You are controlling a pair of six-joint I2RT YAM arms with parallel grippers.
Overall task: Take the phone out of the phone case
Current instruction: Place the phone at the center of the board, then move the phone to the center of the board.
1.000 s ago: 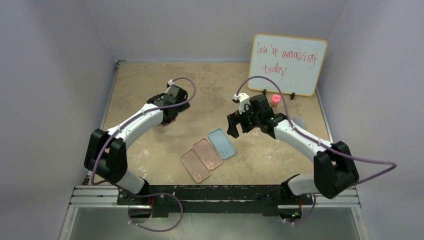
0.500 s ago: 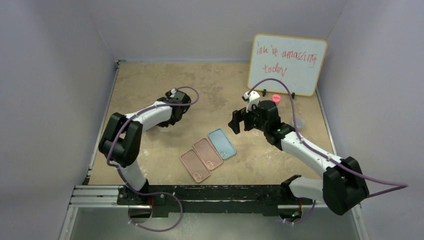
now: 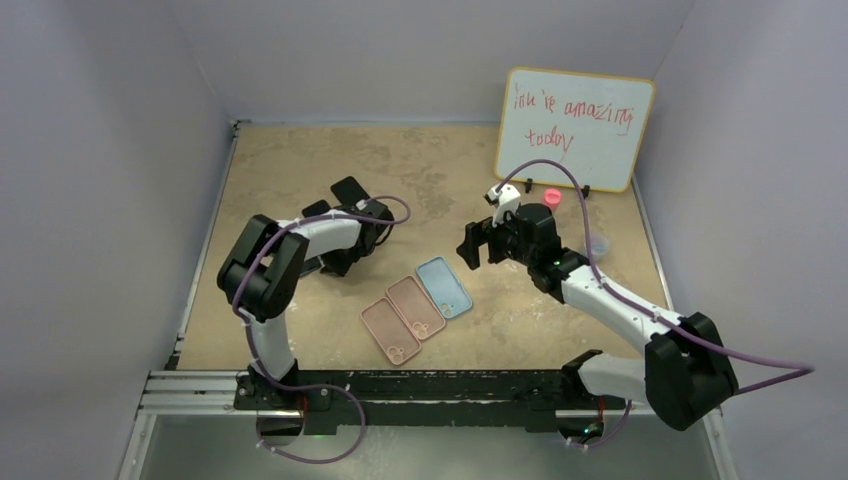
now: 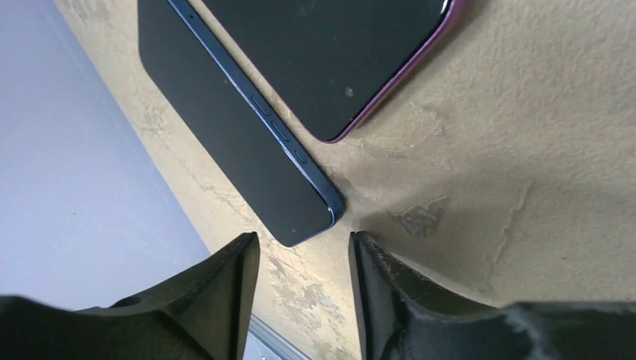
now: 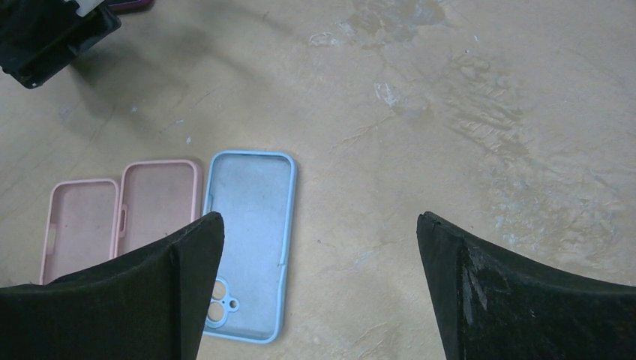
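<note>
- Two end effectors are in view, and I see neither gripping anything
- On my left end effector [image 4: 300, 255] the fingers stand part-way apart with only bare tan worktop [image 4: 487, 172] in the gap, their tips near the corner of a bare dark-blue slab phone [image 4: 232, 127]
- Lying flat on the worktop just beside that bare phone, on the side away from the lavender wall [image 4: 67, 172], is the black-screened phone with a purple frame [image 4: 337, 52]; I cannot tell whether the two touch
- On my right end effector [image 5: 316, 221] the fingers are spread wide and empty, above the worktop
- Below it I see three empty cases side by side: a light-blue phone case [image 5: 247, 240], a pink phone case [image 5: 157, 206] next to it, and a second pink phone case [image 5: 79, 225] at the end
- At the far right stands a white dry-wipe board with red writing [image 3: 575, 128]
</note>
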